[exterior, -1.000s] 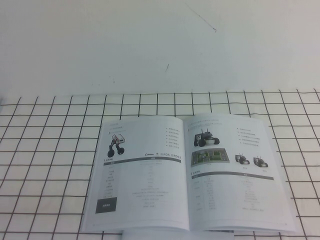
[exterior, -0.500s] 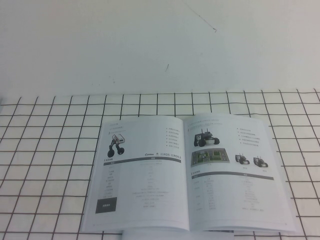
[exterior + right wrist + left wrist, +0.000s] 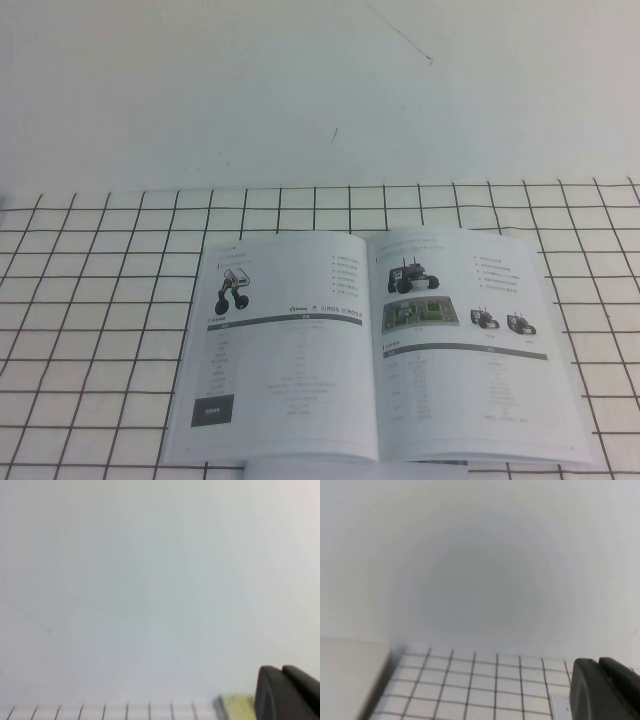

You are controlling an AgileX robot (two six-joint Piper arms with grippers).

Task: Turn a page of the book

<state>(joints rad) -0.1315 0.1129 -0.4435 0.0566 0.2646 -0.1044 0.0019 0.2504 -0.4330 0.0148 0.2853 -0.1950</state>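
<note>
- Book (image 3: 375,355) lies open and flat, page (image 3: 465,345) unturned; nothing done.
- Right pincer (image 3: 289,692) rising, closed empty; left pincer (image 3: 605,687): we cannot tell.

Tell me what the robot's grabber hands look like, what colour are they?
Only small bits show. The left gripper shows two dark, almost black, matte fingers with rounded tops, seen in its own wrist camera. The right gripper looks the same: two dark rounded fingers pressed close together. No cables, stickers or markings are visible. From the high camera neither arm shows, only the thin glossy white booklet.
</note>
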